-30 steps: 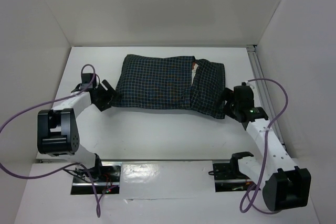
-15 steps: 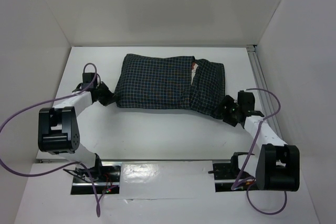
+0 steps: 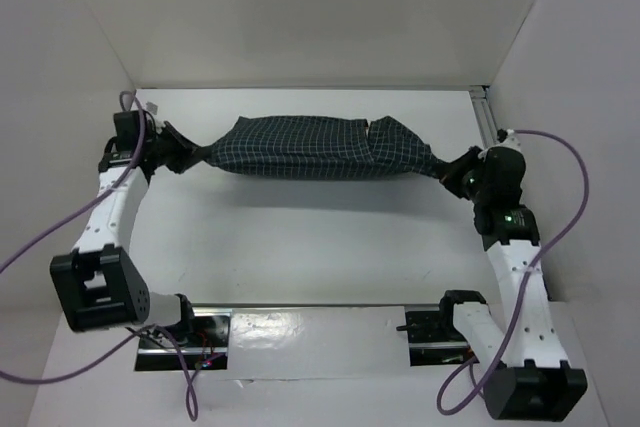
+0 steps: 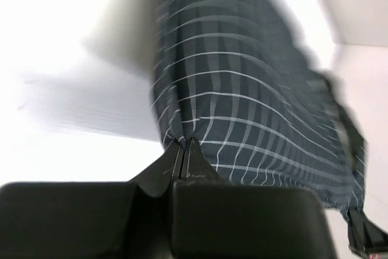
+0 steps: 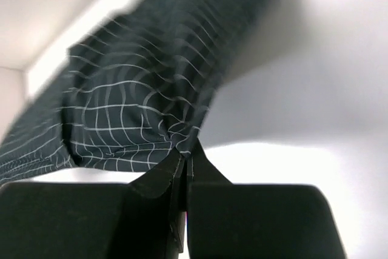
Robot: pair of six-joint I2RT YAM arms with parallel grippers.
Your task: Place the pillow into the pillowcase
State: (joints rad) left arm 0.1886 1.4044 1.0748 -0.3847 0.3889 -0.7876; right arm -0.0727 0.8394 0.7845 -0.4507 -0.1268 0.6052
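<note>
White tabletop (image 3: 300, 247): left gripper (image 3: 190, 155) and right gripper (image 3: 447, 169), newly pinching the dark checked cloth pillowcase (image 3: 300, 150), stretch it aloft; pillow apparently inside.

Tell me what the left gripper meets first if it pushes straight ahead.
The pillowcase: the left gripper is shut on its corner, and the rest of the cloth seems to lie directly ahead.

White surfaces all round, bright even light.
Tabletop (image 3: 300, 242) at centre, back wall (image 3: 300, 17) across the top, left-hand wall (image 3: 50, 87) and right-hand wall (image 3: 590, 57) at the edges; metal rail (image 3: 488, 119) upper right, glossy reflective strip (image 3: 310, 332) along the bottom.
</note>
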